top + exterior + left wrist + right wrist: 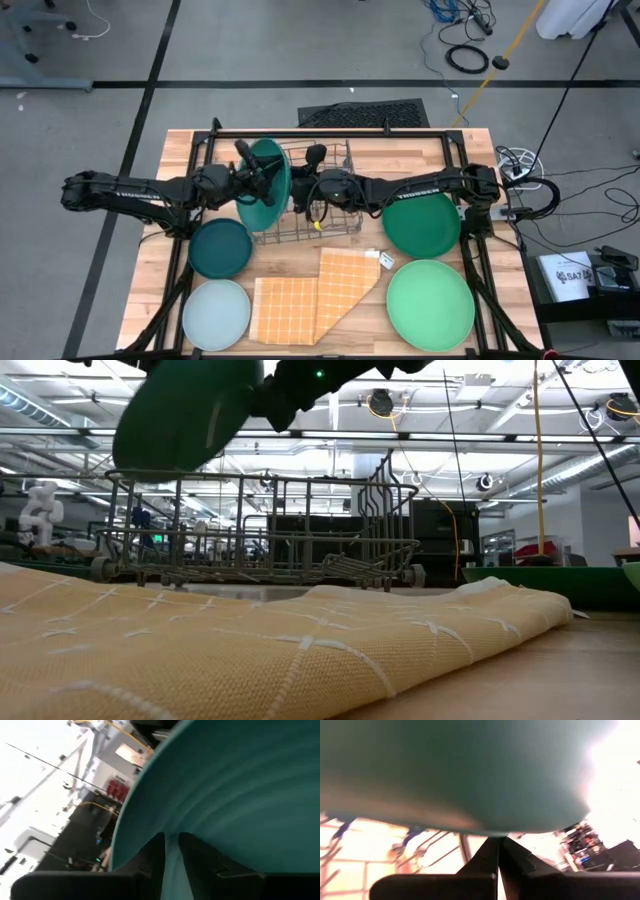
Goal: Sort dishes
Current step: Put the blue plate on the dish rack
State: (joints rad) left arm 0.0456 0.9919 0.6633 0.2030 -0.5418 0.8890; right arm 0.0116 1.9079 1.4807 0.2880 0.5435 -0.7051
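A teal-blue plate (266,180) stands on edge, tilted, over the left end of the grey wire rack (325,215). In the low view the plate (185,415) hangs just above the rack's top wire (260,478). My left gripper (258,188) comes from the table's left and is slightly open at the plate. My right gripper (298,192) comes from the right over the rack and is shut on the plate's opposite side. The other plates lie flat on the table: dark teal (220,247), pale blue (216,314), deep green (422,223), light green (430,304). My left gripper holds its two fingers slightly apart before the plate's face, coming level from the table's left. The plate is clear of the table, on edge and tilted. My right gripper pinches the plate's rim (495,831) between its two fingers (485,857), coming from the table's right; the plate's face fills the view beyond them.
A folded orange checked cloth (315,295) lies at the near middle of the table, between the pale blue and light green plates. The rack's upright wires (385,510) stand at its right end. Dark frame rails (190,215) run along both table sides.
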